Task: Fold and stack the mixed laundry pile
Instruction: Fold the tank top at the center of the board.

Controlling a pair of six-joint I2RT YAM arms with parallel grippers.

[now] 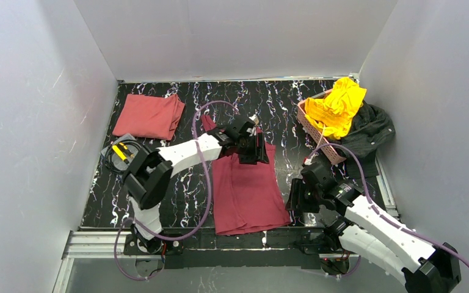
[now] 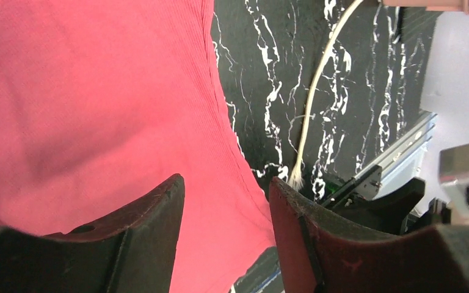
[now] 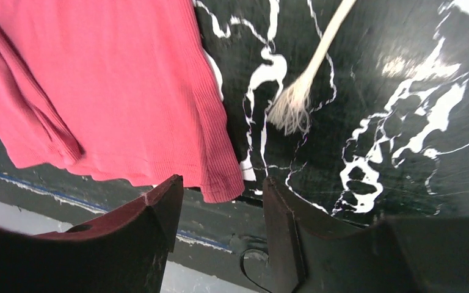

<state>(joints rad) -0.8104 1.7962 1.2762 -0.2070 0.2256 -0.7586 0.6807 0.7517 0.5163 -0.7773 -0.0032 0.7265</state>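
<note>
A dark maroon garment (image 1: 247,189) lies spread flat in the middle of the table, one of the mixed laundry pile. My left gripper (image 1: 253,148) hovers over its far edge, open; in the left wrist view the gripper (image 2: 226,189) has the maroon cloth's edge and some black table showing below the gap. My right gripper (image 1: 293,201) is open beside the garment's near right corner (image 3: 217,183), its gap (image 3: 220,189) empty. A salmon-red garment (image 1: 149,116) lies folded at the far left. A bright yellow garment (image 1: 339,107) and a charcoal-black one (image 1: 369,131) are bunched at the far right.
A pink lattice basket (image 1: 317,131) holds the yellow garment at the far right. A thin cream cord (image 2: 317,91) with a frayed end (image 3: 290,107) lies on the black marbled table (image 1: 183,183). A yellow-and-black cable bundle (image 1: 121,152) sits at the left. White walls enclose the sides.
</note>
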